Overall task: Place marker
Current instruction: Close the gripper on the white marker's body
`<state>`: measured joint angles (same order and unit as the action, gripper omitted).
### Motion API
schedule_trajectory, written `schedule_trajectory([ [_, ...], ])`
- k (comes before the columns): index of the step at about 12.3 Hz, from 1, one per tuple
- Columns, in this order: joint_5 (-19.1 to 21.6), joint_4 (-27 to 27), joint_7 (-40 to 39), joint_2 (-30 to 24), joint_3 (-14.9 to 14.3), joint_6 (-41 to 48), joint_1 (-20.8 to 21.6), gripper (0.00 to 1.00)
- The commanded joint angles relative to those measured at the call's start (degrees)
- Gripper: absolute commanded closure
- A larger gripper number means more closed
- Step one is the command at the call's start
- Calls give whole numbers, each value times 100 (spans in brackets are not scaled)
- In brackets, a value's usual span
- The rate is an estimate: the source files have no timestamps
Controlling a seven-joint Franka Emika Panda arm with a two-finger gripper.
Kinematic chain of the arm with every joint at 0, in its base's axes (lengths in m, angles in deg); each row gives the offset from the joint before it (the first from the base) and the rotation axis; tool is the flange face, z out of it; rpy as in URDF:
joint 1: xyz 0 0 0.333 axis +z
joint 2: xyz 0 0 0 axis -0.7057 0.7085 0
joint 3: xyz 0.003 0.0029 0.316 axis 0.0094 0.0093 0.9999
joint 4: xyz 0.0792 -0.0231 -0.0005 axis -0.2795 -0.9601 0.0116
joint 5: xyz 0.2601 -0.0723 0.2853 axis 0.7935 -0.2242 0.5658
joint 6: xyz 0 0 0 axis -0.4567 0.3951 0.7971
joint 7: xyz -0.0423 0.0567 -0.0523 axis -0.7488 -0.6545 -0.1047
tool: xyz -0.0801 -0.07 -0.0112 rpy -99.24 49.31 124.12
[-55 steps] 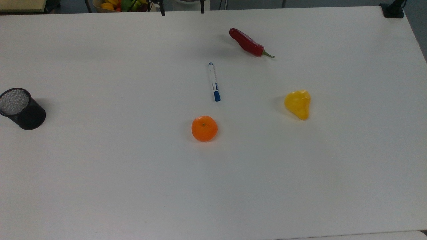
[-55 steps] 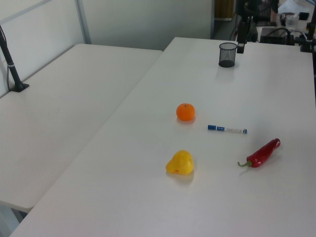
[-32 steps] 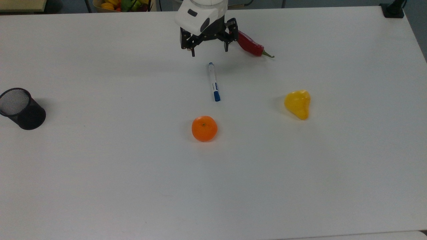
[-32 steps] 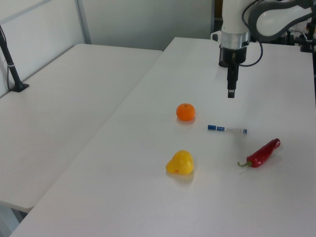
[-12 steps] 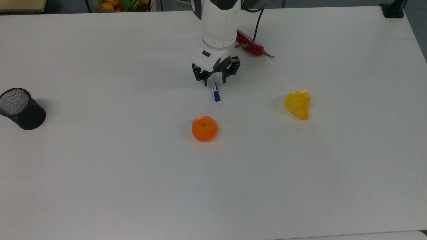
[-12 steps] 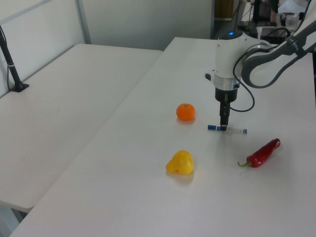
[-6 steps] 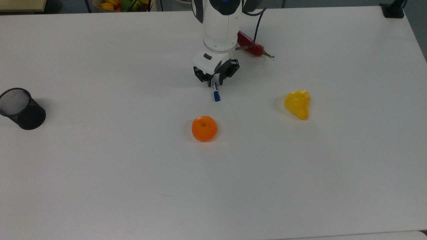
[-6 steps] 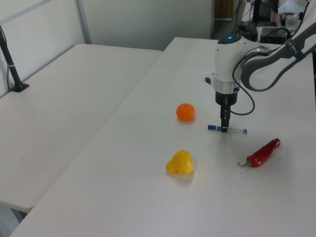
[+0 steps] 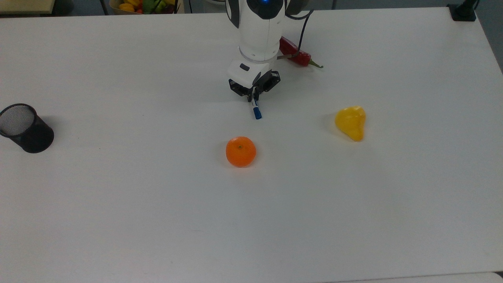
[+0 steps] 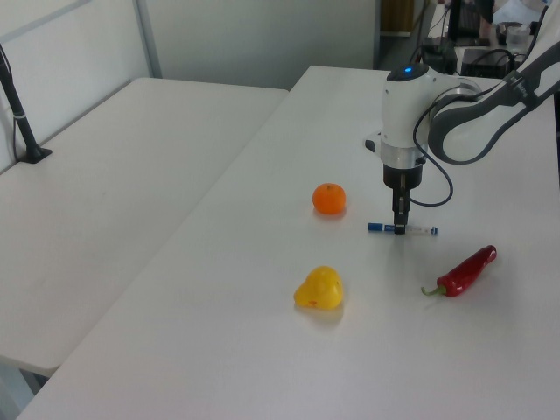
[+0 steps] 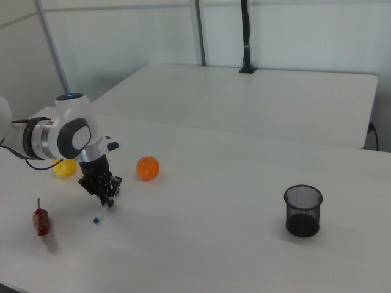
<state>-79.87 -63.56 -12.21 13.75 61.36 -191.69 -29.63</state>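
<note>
The end effector (image 9: 254,97) points straight down at the counter (image 9: 157,220), its black fingers drawn close together on either side of the marker (image 9: 256,110) and reaching down to it; whether they press it firmly I cannot tell for sure, but they look clamped on its barrel. In the left view the end effector (image 10: 400,226) meets the marker (image 10: 411,230) just past the blue cap, and the marker lies flat on the counter (image 10: 262,350). In the right view the end effector (image 11: 107,196) stands over the marker (image 11: 101,213), whose small blue tip pokes out towards 7 o'clock.

In the top view the marker's blue cap points to 6 o'clock, sticking out below the fingers, while the rest of the barrel is hidden under the white wrist. An orange (image 9: 241,151) sits near the cap, at about 7 o'clock from it. A yellow pear (image 9: 351,123) lies well apart at 3 o'clock from the marker. A red chili (image 9: 294,53) lies at 1 o'clock, partly behind the arm, its green stem pointing to 4 o'clock. A black mesh cup (image 9: 24,128) stands upright far off at 9 o'clock, near the counter's edge. In the right view the cup (image 11: 302,210) is well apart from the arm, at 3 o'clock.
</note>
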Motion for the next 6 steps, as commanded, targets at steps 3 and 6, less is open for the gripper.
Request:
schedule_trajectory([
  [3, -76, -35, 136, -290, 20, -112, -58, 100],
  [6, -5, 340, 198, -580, -32, 299, -207, 100],
])
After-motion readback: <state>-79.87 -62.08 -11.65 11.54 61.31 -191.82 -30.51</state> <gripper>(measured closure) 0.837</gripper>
